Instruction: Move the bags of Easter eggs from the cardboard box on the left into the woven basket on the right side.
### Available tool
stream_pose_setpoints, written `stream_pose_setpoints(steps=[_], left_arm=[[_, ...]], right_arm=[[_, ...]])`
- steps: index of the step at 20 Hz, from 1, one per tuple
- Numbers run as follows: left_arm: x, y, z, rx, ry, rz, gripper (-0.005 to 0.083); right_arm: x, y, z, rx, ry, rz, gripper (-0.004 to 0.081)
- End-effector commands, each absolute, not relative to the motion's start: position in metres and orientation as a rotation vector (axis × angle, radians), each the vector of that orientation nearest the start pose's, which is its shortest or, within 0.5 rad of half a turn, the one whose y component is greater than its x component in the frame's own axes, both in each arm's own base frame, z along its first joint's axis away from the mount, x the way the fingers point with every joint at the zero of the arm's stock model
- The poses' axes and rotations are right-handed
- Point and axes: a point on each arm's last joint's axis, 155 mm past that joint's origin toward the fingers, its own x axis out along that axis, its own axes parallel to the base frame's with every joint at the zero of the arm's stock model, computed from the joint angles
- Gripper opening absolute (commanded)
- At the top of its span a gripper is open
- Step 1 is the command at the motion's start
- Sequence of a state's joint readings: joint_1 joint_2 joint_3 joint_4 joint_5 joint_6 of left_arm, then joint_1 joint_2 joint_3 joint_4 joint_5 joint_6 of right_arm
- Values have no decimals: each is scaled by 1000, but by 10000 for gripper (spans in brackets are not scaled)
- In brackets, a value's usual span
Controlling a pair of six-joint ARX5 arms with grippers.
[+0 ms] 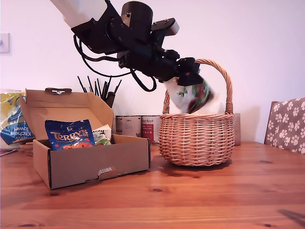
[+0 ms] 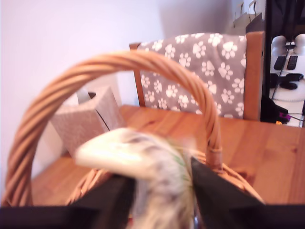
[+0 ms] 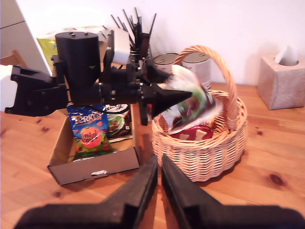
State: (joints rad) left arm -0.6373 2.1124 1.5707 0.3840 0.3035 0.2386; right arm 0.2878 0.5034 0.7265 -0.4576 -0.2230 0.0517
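A: Where is the bag?
B: My first gripper [image 1: 190, 78] has its fingers clamped on a white bag with green print [image 1: 193, 97], hanging over the woven basket [image 1: 196, 138], under the arched handle [image 1: 228, 81].

A: And my second gripper?
B: My second gripper [image 3: 158, 179] hovers apart from the basket, fingers almost together, nothing between them.

A: What surrounds the basket?
B: The cardboard box [image 1: 90, 160] stands just beside it, lid up, holding a blue Terry's bag [image 1: 69, 134] and another white bag [image 1: 101, 135]. Printed tins [image 1: 140, 128] stand behind, with a tissue box [image 3: 282, 81] and a paw-print chair [image 1: 287, 125] nearby. Something red [image 3: 193, 134] already lies inside the basket.
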Motion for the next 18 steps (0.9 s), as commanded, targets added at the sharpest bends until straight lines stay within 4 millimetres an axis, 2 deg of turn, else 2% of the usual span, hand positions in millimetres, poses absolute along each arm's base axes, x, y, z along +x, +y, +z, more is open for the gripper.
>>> stream_pose_setpoints(steps=[1,3,4,5,6,8,11,14,18], left_arm=[[482,-428,196,258,70,-951,587],[481,-426,201,259,77,-943,563],[480,-424,203,261,90,-941,525],[477,-421,207,258,114,-942,443],[471,-417,210,264,146,-945,311],[460,-409,216,276,210,-950,-31],[446,-393,226,286,285,-951,-24],[432,-377,234,290,326,-946,-24],[407,-349,230,284,352,-946,-24]], right_arm=[[232,112,286,44,248,507,-10],[233,112,284,44,256,507,-11],[234,112,282,44,264,506,-10],[235,113,280,43,272,506,-10],[237,114,277,38,283,507,-11],[242,116,270,10,305,515,-11],[252,119,262,-37,324,523,-11],[267,124,270,-50,280,529,-11],[274,144,275,-45,250,624,-11]])
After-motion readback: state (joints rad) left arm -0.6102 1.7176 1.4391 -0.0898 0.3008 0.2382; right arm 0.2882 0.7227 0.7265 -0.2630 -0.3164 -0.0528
